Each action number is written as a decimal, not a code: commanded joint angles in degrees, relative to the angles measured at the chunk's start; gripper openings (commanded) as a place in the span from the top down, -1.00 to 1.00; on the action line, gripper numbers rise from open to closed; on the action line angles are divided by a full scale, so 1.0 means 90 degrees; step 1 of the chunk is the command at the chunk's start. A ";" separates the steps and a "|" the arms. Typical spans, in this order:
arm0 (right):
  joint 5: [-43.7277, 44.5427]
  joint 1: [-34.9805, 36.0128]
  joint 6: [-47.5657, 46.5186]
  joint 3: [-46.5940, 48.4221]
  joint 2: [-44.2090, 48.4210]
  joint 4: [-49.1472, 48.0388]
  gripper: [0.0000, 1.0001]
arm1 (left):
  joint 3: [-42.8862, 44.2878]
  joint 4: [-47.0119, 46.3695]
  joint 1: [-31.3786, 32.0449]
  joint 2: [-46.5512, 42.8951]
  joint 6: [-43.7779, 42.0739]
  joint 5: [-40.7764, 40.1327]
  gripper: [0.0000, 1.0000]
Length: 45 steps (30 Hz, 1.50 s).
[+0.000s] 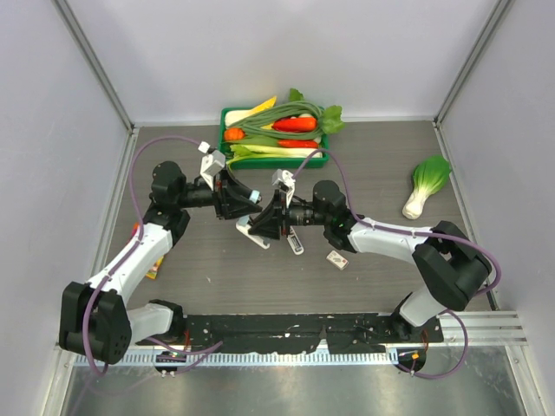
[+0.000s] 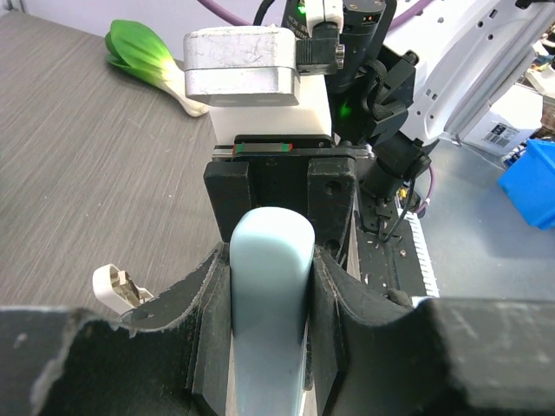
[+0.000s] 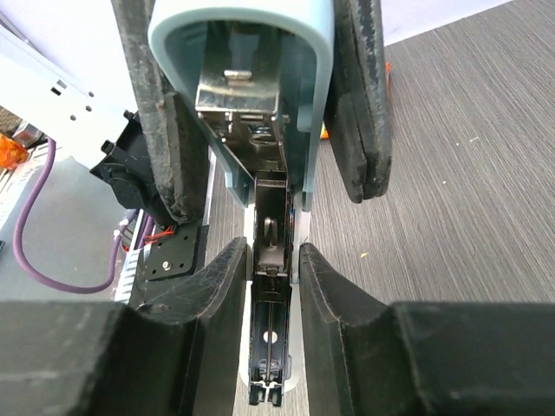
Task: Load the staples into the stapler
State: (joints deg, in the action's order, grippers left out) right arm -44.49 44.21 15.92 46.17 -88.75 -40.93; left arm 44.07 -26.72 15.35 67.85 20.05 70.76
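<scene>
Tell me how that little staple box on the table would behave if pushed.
The staple box lies flat on the table, so it would probably slide, not tip or roll. It looks tiny and thin, so likely light and awkward to pinch from above.

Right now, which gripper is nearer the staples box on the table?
Right. The right gripper sits just left of the staples box; the left gripper is farther left still, both on the stapler.

stapler [image 3: 238,22]: smooth plastic, shiny metal inside | table [image 3: 468,173]: matt woodgrain | fingers [image 3: 208,290]: rough, perhaps rubber
</scene>
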 commanded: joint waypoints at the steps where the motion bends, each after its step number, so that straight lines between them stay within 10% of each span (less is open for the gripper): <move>1: 0.0031 0.0030 -0.0070 0.0085 0.0076 -0.0296 0.65 | 0.0210 -0.0146 0.0032 -0.0010 -0.0119 0.0038 1.00; 6: -0.0047 0.0020 -0.0050 0.0036 0.0105 -0.0404 0.87 | 0.0249 -0.0020 0.0023 -0.0010 -0.0197 -0.0147 0.94; 15: 0.0129 0.0000 -0.0216 0.0094 0.0154 -0.0131 0.99 | 0.0386 0.0644 0.0013 -0.0088 -0.0616 -0.0479 -0.17; 32: 0.0939 0.0010 -0.1016 0.0338 0.0203 0.1080 0.99 | 0.0571 0.1543 -0.0046 -0.0108 -0.1290 -0.1124 -0.65; 34: 0.1104 0.0010 -0.1095 0.0339 0.0193 0.1207 0.99 | 0.0601 0.1669 -0.0075 -0.0127 -0.1339 -0.1202 -0.99; 45: 0.2296 0.0478 -0.1740 0.0563 -0.0216 0.2027 0.99 | 0.0893 0.2499 -0.0855 -0.0527 -0.1535 -0.1495 -1.00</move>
State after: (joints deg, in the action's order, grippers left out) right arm -29.23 46.54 3.07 47.59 -89.47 -23.81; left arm 48.80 -7.81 11.11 66.22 7.42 58.26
